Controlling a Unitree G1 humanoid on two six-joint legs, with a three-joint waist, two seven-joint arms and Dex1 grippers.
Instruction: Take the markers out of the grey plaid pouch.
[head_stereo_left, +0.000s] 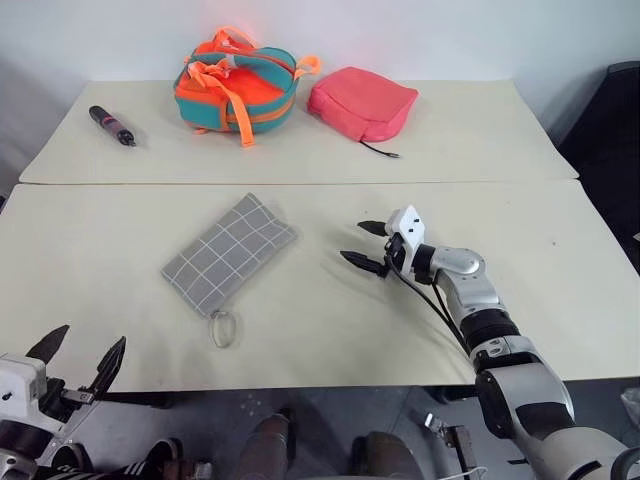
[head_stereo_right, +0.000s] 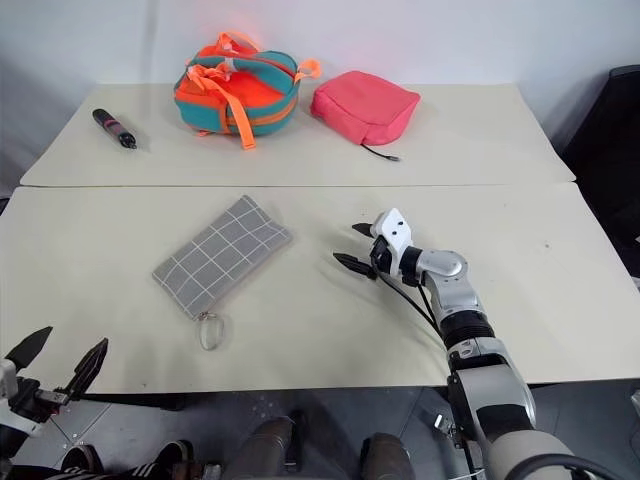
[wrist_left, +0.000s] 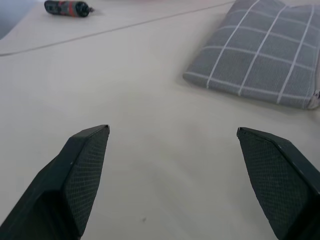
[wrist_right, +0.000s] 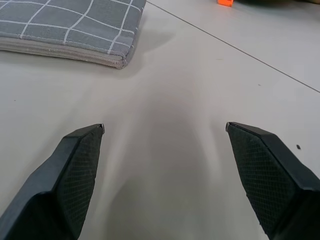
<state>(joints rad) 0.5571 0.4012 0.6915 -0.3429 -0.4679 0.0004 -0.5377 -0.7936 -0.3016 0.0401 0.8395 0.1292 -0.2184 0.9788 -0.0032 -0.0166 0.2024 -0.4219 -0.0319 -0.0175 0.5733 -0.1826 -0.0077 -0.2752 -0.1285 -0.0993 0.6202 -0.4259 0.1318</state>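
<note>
The grey plaid pouch (head_stereo_left: 229, 252) lies flat in the middle of the frame, its long side slanting from lower left to upper right. It looks zipped, so the markers are probably inside. The right gripper (head_stereo_left: 366, 246), jaws wide apart, is nearer, pointing at it. The left gripper (head_stereo_left: 78, 359), also wide apart, waits at lower left.

No readable text, label, brand or number appears on anything.
</note>
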